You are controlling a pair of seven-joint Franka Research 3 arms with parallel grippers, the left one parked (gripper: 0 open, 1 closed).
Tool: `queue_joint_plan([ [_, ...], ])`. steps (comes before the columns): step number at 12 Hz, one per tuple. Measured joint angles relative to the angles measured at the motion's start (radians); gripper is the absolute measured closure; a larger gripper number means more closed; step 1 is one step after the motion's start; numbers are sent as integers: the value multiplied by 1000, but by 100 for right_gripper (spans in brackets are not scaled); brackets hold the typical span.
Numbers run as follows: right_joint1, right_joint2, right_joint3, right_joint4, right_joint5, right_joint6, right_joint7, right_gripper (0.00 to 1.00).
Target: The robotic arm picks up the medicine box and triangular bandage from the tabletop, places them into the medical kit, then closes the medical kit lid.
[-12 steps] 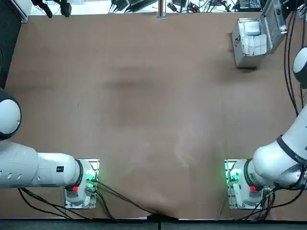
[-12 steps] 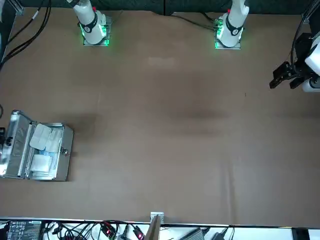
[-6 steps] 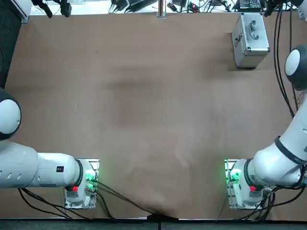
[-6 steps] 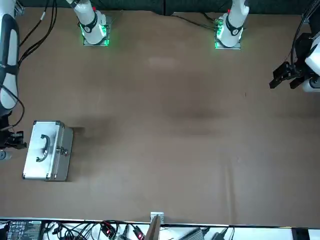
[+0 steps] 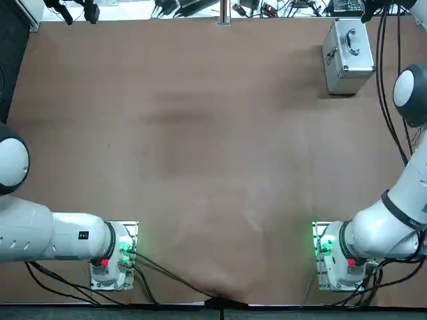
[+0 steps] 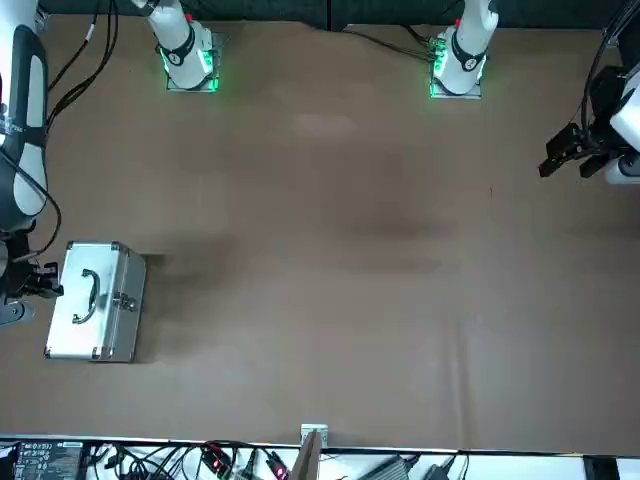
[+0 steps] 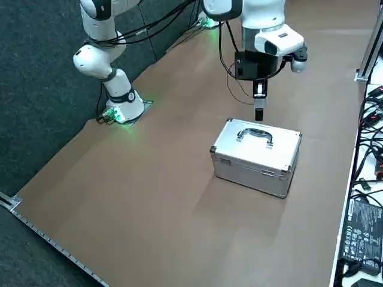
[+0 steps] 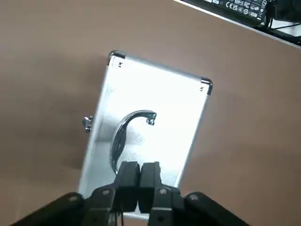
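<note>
The medical kit (image 7: 257, 156) stands near the table's far right corner, and its ribbed silver sides also show in the top view (image 5: 348, 48) and the front view (image 6: 95, 300). The medical kit lid (image 8: 178, 108) lies flat and closed, with its curved handle (image 8: 124, 136) at the middle. My right gripper (image 7: 259, 112) hangs just above the lid's edge on the side away from the latches, shut with nothing between its fingers (image 8: 129, 175). The medicine box and the triangular bandage are out of view.
Cables and electronics (image 7: 359, 233) line the table's far edge just beyond the kit. The right arm's base (image 5: 333, 257) glows green at the near edge. The parked left arm (image 5: 40, 233) sits at the near left corner.
Earlier the lid stood open with white items showing on the pale lining. Now it is closed flat, and my gripper hangs above the lid.
</note>
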Motion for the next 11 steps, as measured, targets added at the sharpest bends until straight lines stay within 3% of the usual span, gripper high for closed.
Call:
queue_joint_plan([
  [4, 24, -26, 0, 0, 3, -49, 58, 82],
  [5, 35, -35, 0, 0, 5, -59, 82, 72],
  [6, 66, -64, 1, 1, 10, -107, 129, 50],
  [10, 99, -146, 1, 2, 129, -230, 162, 3],
  [11, 101, -168, 1, 2, 140, -258, 164, 0],
])
